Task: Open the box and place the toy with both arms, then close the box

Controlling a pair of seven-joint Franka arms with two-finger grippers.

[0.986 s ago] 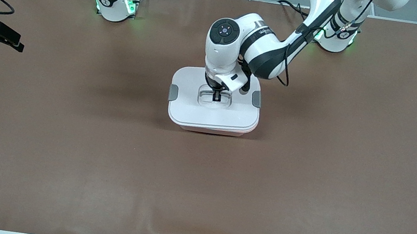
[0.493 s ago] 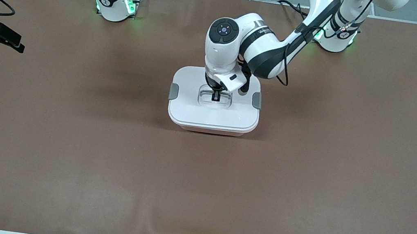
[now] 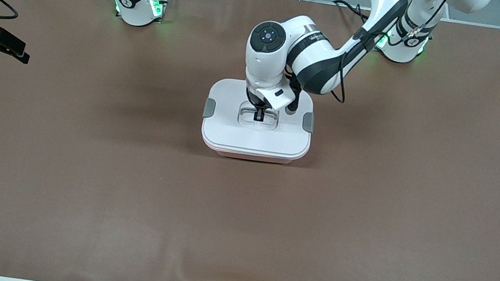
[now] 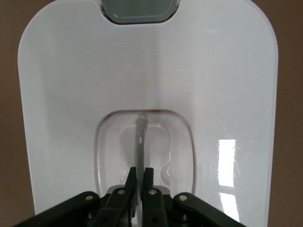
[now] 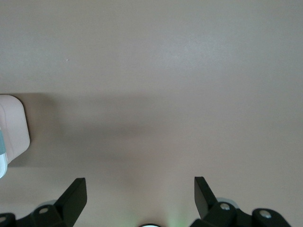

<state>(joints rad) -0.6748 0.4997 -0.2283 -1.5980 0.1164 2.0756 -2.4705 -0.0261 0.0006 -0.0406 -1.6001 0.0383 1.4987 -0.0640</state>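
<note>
The left gripper [image 4: 139, 176], clamped on the thin grey handle [image 4: 140, 142] recessed in the white lid [image 3: 256, 134] of the pink plastic box [image 3: 252, 157] mid-tabletop, could slip off if pulled askew, while the right gripper [image 5: 140, 191] waits open over bare brown tabletop [image 3: 78, 159] with ample room.

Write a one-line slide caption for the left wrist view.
Left gripper shut on the grey handle recessed in the white lid of the box.
</note>
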